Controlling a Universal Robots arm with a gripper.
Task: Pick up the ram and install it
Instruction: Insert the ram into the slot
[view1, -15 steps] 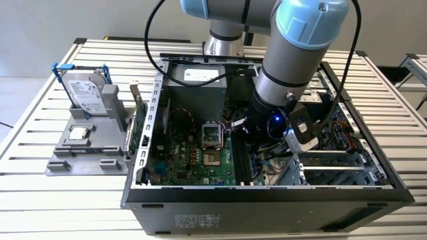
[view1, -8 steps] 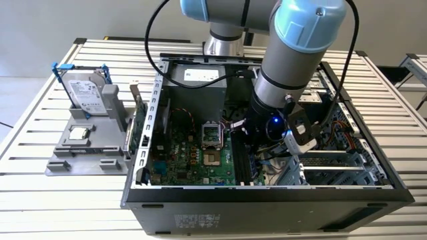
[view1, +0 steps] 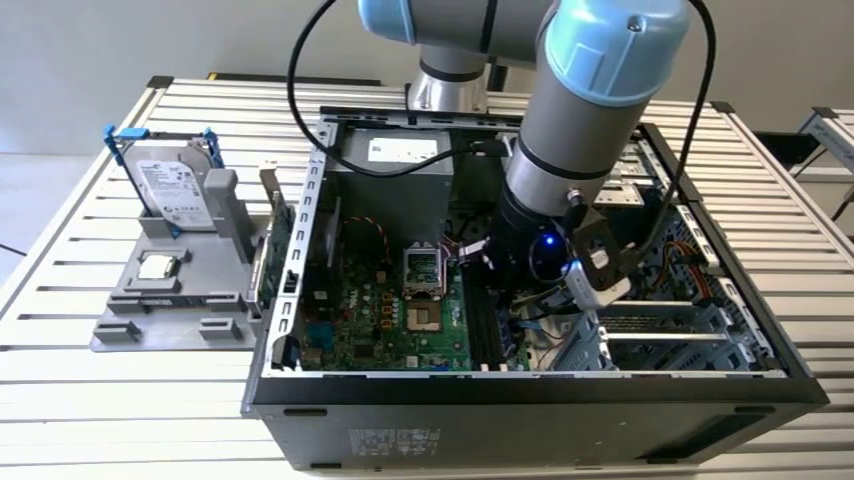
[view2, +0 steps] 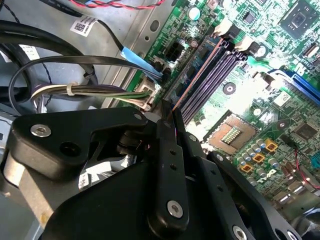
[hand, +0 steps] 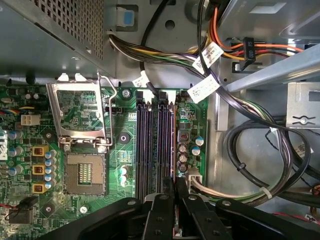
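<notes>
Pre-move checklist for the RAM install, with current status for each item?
1. Grip: ok. The gripper is closed on the ram in both wrist views.
2. Alignment: ok. The ram runs along the outermost memory slot, on the cable side.
3. Fully seated: cannot tell.
4. End latches locked: cannot tell.
5. Neighbouring slots: ok, empty.
6. Cable bundle: ok. It lies off the motherboard, beside the slots and not across them.
</notes>
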